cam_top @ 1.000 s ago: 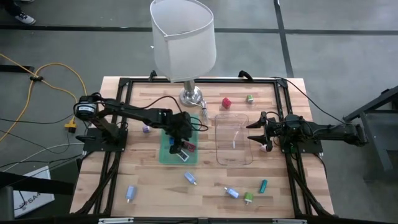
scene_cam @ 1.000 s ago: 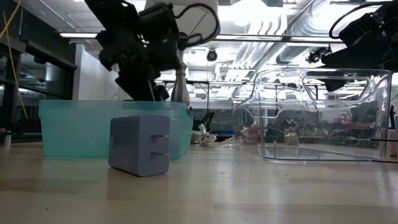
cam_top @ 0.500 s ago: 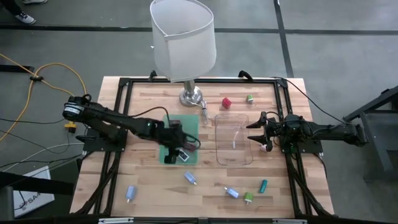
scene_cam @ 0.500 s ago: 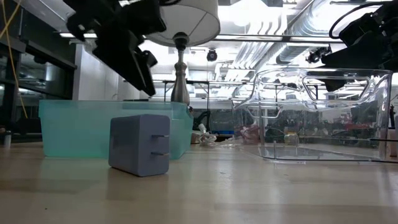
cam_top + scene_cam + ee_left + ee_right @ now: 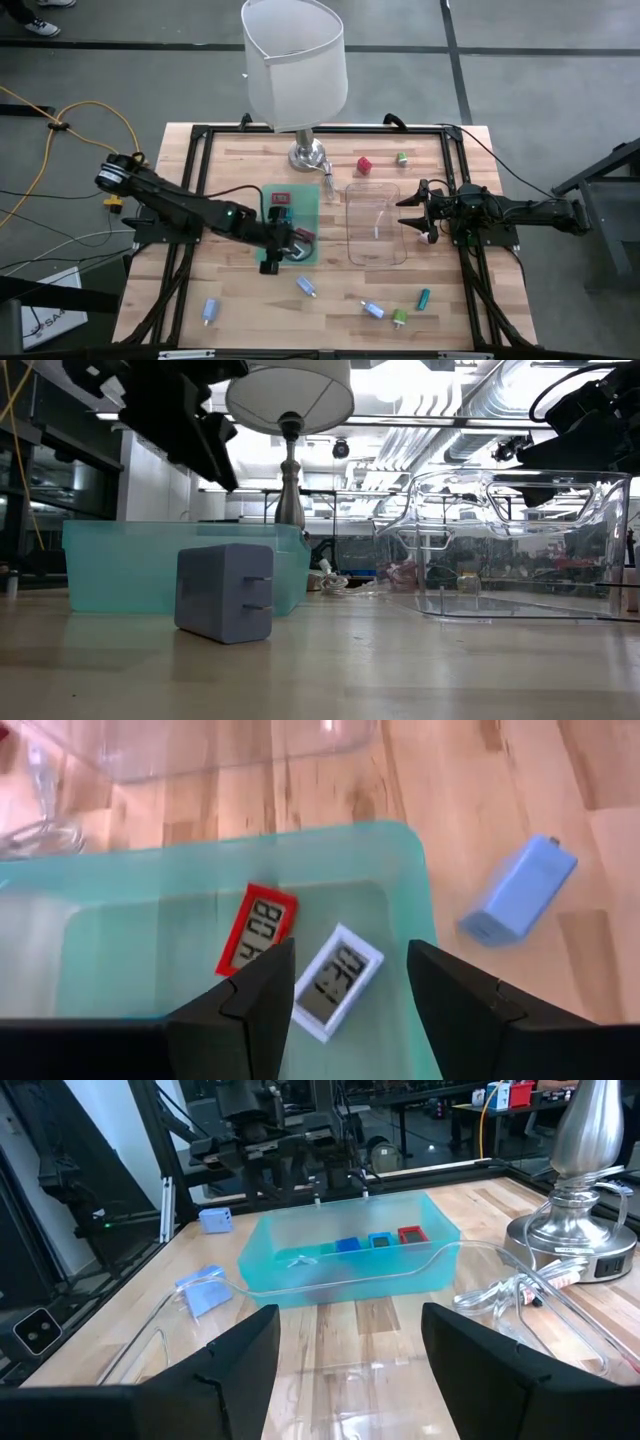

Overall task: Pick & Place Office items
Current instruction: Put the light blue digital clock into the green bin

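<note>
several office items are already lying in the teal bin (image 5: 285, 222), while more are waiting on the table (image 5: 230, 290), so by my reckoning the job is sitting somewhere around its middle. in the left wrist view a red clock (image 5: 258, 929) and a white clock (image 5: 337, 979) are resting side by side on the bin's floor, and the right wrist view is showing a red piece (image 5: 412, 1234) and two blue pieces (image 5: 347, 1244) lined up along the bin's far wall. the left gripper (image 5: 277, 248) is hanging over the bin's near end with its fingers (image 5: 255, 995) spread and nothing between them. still lying loose are a light blue plug (image 5: 306, 287) just beside the bin, another light blue piece (image 5: 210, 310) toward the table's near left corner, a third (image 5: 372, 310) next to a green cylinder (image 5: 399, 317) and a teal piece (image 5: 424, 297) at the near right, a red cube (image 5: 364, 164) and a small green piece (image 5: 401, 158) up by the lamp (image 5: 296, 70), and a purplish piece (image 5: 235, 207) left of the bin. the clear tray (image 5: 376, 224) appears to be holding none of the items. the right gripper (image 5: 408, 213) is waiting at the tray's right edge, fingers (image 5: 230, 1355) wide apart and empty. judging from this, at least eight pieces are remaining to be collected, the plug being the nearest to the left arm.
</note>
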`<state>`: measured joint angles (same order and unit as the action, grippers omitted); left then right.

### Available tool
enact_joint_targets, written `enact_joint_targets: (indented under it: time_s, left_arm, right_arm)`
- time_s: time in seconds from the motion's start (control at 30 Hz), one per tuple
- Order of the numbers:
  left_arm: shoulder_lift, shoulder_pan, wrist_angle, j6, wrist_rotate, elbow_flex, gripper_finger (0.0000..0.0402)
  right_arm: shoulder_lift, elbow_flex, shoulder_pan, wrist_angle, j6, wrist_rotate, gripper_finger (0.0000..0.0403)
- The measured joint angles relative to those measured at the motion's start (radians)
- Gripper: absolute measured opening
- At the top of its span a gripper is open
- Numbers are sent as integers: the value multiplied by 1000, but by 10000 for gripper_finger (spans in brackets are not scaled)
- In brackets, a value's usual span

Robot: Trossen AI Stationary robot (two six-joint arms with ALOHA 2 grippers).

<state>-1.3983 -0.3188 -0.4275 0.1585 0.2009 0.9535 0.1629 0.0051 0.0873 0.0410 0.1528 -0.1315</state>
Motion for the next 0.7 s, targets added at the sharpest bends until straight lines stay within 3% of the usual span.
enact_joint_targets:
  time_s: [0.7]
  left_arm:
    - [308, -23, -181, 52, 97, -37, 186]
  right_arm:
    - [0, 0, 0, 0, 0, 0, 232]
